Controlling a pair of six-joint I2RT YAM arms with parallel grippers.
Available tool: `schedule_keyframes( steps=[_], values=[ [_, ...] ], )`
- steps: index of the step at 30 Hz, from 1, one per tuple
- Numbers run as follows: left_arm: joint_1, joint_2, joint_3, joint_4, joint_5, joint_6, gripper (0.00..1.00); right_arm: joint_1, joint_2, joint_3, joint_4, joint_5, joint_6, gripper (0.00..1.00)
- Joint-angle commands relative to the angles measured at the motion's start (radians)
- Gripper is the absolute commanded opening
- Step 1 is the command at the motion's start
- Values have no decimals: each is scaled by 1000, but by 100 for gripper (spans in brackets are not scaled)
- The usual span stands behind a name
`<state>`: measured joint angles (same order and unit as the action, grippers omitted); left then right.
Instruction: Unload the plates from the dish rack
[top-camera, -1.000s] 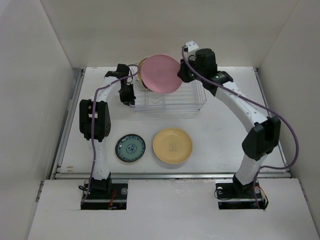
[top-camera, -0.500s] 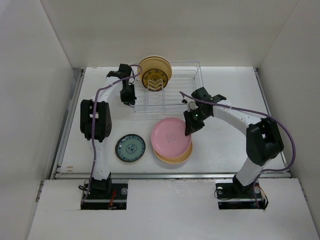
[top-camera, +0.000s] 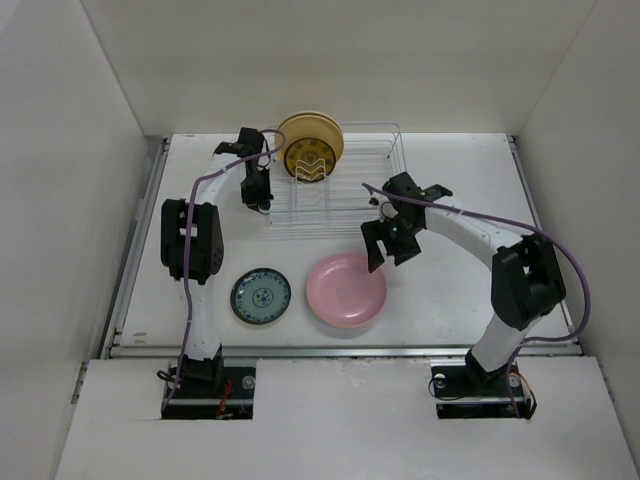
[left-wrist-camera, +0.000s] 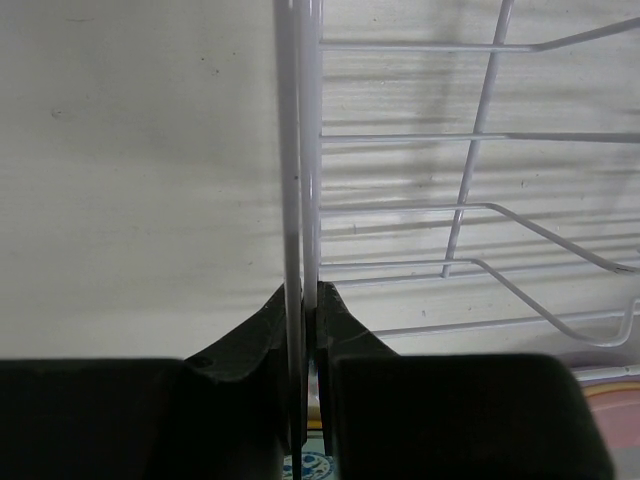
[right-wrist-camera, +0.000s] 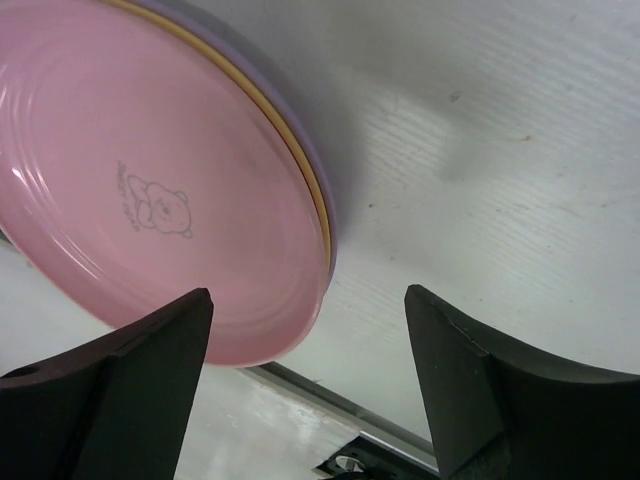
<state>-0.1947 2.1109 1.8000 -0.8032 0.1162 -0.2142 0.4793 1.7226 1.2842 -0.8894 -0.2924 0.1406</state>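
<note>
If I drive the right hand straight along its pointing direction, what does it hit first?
Likely the rim of the pink plate; the open right hand aims at its edge, so it could instead meet bare table beside it.

**Where everything sits**

The dish rack stands at the back middle of the tabletop. An upright plate stands in its left end. In front of the rack a small plate lies flat; to its right, apart, lies a stack of three larger plates. The right hand hangs over the stack's far right edge, and the left hand is at the rack's left side
</note>
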Motion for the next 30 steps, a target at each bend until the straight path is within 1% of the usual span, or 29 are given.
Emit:
schedule_keyframes(
  steps=[1,5,8,10,11,12,13,14,15,16,17,19,21,22,23,24,25,26,28,30],
  values=[
    [9,-92,12,-39,-43,16,6,-1,-54,64,-14,78,14,84],
    [0,-112,12,-30,-64,26,6,-1,-43,64,-14,104,14,82],
    [0,-121,21,-19,-93,65,7,-1,-43,113,0,133,24,81],
    [-20,-135,51,-19,-125,116,10,-1,-73,180,46,165,42,81],
    [-20,-149,52,-19,-166,137,12,-1,-74,208,61,185,60,83],
    [-20,-158,65,-19,-190,157,17,-1,-86,236,75,211,73,83],
    [-31,-178,65,-5,-213,177,28,-10,-86,291,105,290,86,84],
    [-31,-189,65,18,-234,214,32,-10,-86,320,118,341,103,84],
    [-31,-198,77,30,-269,234,34,-10,-77,352,127,393,134,84],
    [-41,-210,78,41,-283,254,38,-25,-66,412,141,473,146,84],
    [-41,-210,108,50,-294,295,45,-39,-40,441,141,510,171,84],
    [-51,-210,139,50,-306,337,49,-57,-3,496,141,577,194,84],
    [-61,-201,173,77,-274,384,50,-94,66,561,153,628,203,86],
    [-61,-201,173,93,-203,454,50,-108,92,579,162,639,203,86],
    [-71,-178,185,111,-163,495,50,-135,119,610,177,653,203,86],
    [-80,-178,185,165,-133,528,50,-148,171,622,187,653,203,86],
    [-80,-158,185,200,-78,564,50,-159,193,633,199,653,203,82],
    [-89,-143,185,231,-63,628,50,-169,212,633,213,653,203,80],
    [-98,-86,212,327,-62,654,50,-192,250,644,280,636,203,77],
    [-98,-22,255,352,-4,677,49,-206,268,624,349,586,203,76]
  ],
)
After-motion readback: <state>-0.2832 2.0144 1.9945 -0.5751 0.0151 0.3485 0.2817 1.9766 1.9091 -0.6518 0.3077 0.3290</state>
